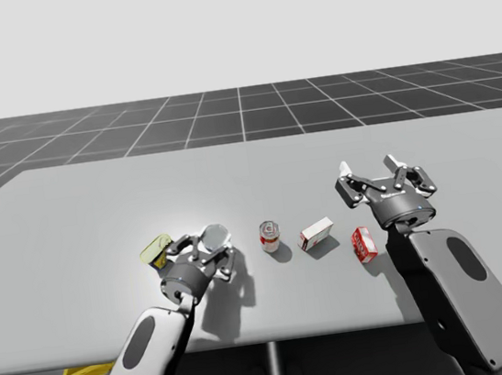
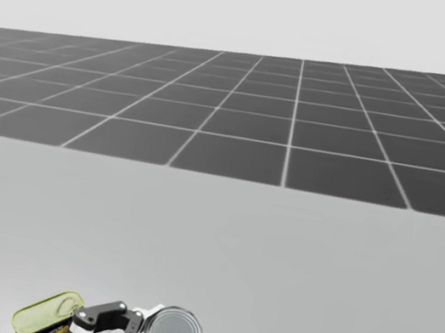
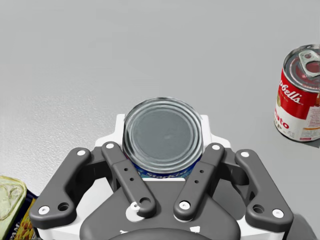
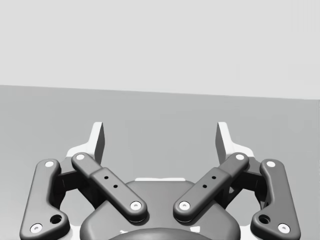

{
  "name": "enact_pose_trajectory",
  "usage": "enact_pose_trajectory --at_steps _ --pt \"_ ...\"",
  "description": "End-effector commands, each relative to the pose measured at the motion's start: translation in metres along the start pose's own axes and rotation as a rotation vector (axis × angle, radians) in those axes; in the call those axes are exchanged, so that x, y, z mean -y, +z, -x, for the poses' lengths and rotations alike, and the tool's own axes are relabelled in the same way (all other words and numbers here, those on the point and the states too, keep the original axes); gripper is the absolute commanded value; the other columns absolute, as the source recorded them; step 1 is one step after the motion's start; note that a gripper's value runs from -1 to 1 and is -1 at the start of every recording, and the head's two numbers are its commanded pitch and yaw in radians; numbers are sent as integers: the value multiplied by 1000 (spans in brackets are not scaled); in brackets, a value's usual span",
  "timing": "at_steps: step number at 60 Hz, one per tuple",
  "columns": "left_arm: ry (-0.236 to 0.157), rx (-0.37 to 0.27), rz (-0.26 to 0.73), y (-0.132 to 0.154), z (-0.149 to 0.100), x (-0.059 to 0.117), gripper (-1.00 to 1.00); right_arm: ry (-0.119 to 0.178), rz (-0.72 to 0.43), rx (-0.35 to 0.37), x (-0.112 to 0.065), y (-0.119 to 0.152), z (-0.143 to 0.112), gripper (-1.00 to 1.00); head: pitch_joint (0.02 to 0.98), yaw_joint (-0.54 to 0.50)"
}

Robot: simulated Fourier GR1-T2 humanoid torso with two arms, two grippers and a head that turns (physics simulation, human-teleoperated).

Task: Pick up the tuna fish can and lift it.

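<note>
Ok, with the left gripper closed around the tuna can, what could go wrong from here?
1. Slip: the left gripper holds the tuna can only by its smooth, low round wall, so the can might tilt or slide out during the lift.
2. Knock: the yellow-green tin lies close beside the gripper's outer linkage. Any sideways drift while rising could shove it.

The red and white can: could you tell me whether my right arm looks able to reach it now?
Probably yes: the right gripper is open and empty; the white box lies between it and the red and white can, so approach from above.
</note>
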Motion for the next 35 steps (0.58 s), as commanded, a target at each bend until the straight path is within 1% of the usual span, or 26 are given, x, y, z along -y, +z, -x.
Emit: enact_pose_trajectory --at_steps 1,5,10,13,18,19,25,27,28,30,35 --pt "-107 72 99 1 -33 2 1000 11 7 4 1 -1 1 -1000 423 155" --pt "-147 98 86 3 -45 -2 1000 14 10 1 2 -1 1 -1000 418 155" --pt "-164 123 77 5 -57 -5 1000 15 10 1 2 -1 1 -1000 416 156" --pt "-183 147 64 7 -67 -8 1000 15 8 -1 2 -1 1 -1000 414 159" --pt "-196 178 49 10 -80 -12 1000 13 7 -2 2 -1 1 -1000 415 159" --pt "-203 196 39 12 -88 -14 1000 10 5 -4 2 -1 1 -1000 414 158" --pt "-218 235 21 16 -106 -19 1000 9 4 -5 2 -1 1 -1000 415 156" --pt "-229 257 9 18 -115 -21 1000 9 4 -6 2 -1 1 -1000 415 155" --pt "-229 257 9 18 -115 -21 1000 9 4 -6 2 -1 1 -1000 415 155" --pt "-234 280 -3 21 -125 -24 1000 9 4 -6 2 -2 1 -1000 415 154" --pt "-240 314 -21 24 -140 -28 1000 8 3 -7 3 -2 1 -1000 416 153"
